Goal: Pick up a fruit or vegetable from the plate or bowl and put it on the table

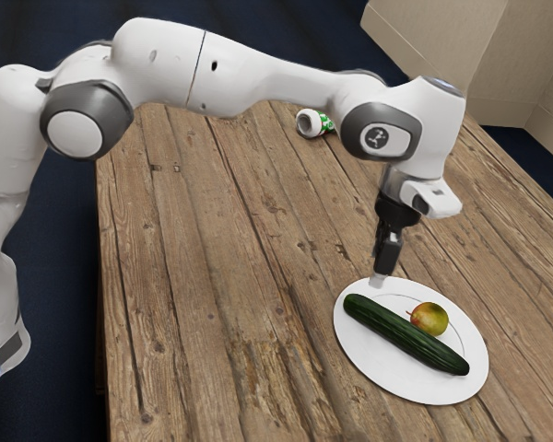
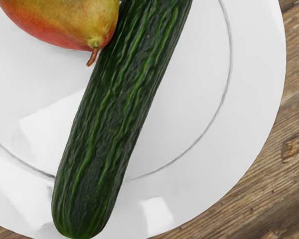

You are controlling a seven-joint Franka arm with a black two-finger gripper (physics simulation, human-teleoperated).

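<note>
Early in the job, by the look of it: at the approach, with the pick, the carry and the setting down all left to do. On the plate, both possible choices: the cucumber, lying lengthwise across the middle, and the mango, just beside its flank, stem toward the near end in the wrist view. Apparently touching each other. Neither one lifted, neither one on the table.

Above the plate's rim, close to one end of the cucumber, the gripper, pointing down and holding neither piece of food. As for the fingers, seen side-on: cannot tell whether spread or closed.

Likely next: pick one piece, most probably the cucumber, given its place under the hand; line up across its narrow width, go down, squeeze, raise well over the rim. Last, lower onto bare wood beside the plate and let go. Worth watching: a nudge to the mango, or a roll of the ridged, rounded cucumber.
</note>
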